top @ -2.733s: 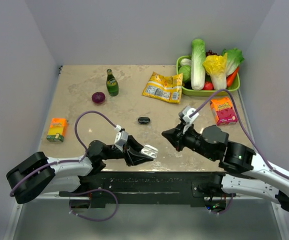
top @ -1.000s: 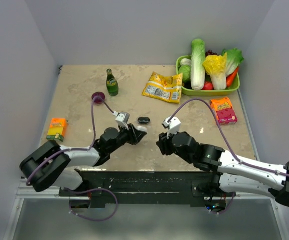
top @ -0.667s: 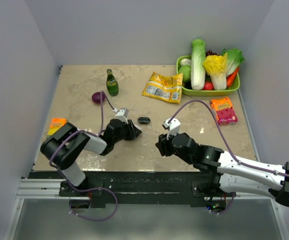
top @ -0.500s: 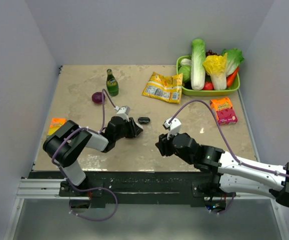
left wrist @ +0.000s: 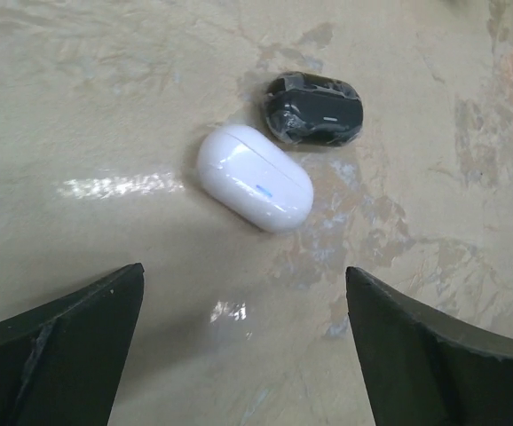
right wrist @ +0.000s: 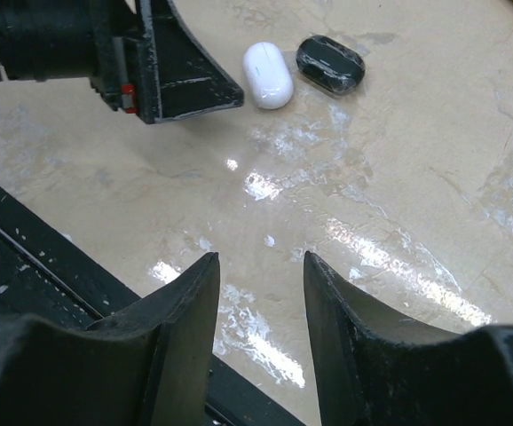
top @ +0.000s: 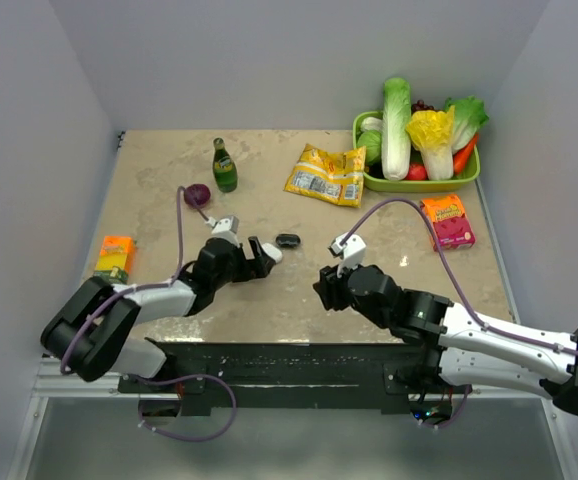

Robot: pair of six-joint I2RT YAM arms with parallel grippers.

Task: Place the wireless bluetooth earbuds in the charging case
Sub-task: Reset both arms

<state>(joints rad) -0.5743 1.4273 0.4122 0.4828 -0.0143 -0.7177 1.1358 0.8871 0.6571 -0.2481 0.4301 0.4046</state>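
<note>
The charging case [left wrist: 255, 177], a smooth white oval, lies shut on the table just beyond my left gripper [left wrist: 243, 269]. That gripper is open and holds nothing, its fingers standing wide on either side of bare tabletop. From above, the charging case [top: 272, 253] sits at the tip of the left gripper [top: 259, 258]. My right gripper [right wrist: 260, 257] is open and empty, hovering well above the table short of the charging case [right wrist: 267, 74]. From above, the right gripper [top: 321, 287] is to the right of the case. The earbuds are out of view.
A black wrapped pebble-shaped item [left wrist: 315, 109] touches the case's far side. Farther back are a green bottle [top: 225, 166], a purple onion [top: 197, 194], a yellow snack bag [top: 326, 174], a green vegetable tray [top: 371, 181], a pink box [top: 447, 221] and an orange box [top: 115, 258].
My left gripper carried the case up the table to the black item, then opened and let it go. The right arm moved down.
</note>
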